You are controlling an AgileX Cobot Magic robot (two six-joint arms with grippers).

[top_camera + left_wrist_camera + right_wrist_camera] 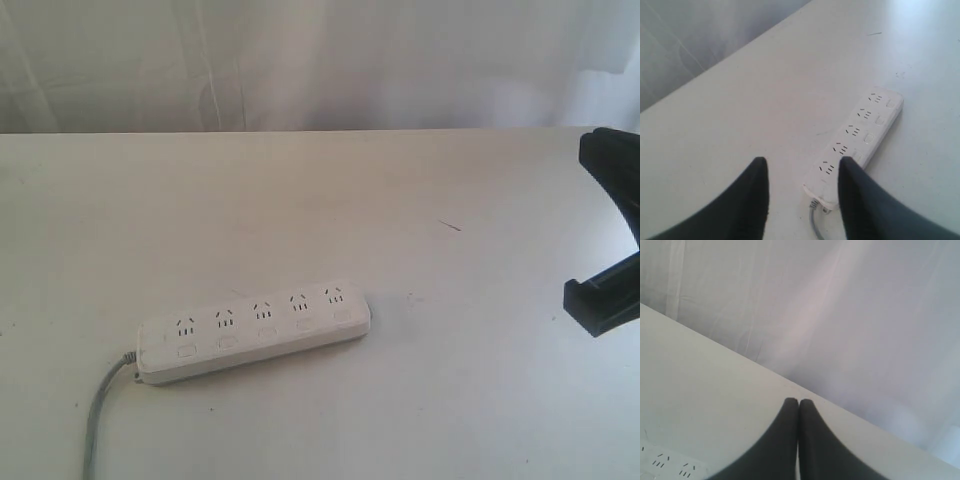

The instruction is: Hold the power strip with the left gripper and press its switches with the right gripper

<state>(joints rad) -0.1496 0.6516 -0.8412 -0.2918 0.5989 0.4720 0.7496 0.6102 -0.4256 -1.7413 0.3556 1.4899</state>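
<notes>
The white power strip (255, 320) lies flat on the table, slightly slanted, with its grey cord (100, 410) leaving the left end. Its switches (265, 333) run along the near side, one under each socket group. In the left wrist view my left gripper (803, 161) is open and hovers above the cord end of the strip (865, 135), touching nothing; one finger covers the switch nearest that end. My right gripper (799, 401) is shut and empty, high over the table, with the strip (665, 462) well to the left of it. The left gripper is out of the exterior view.
A black part of the right arm (610, 240) juts in at the right edge of the exterior view, well away from the strip. The white table (400, 200) ends at the back against a pale curtain (320, 60).
</notes>
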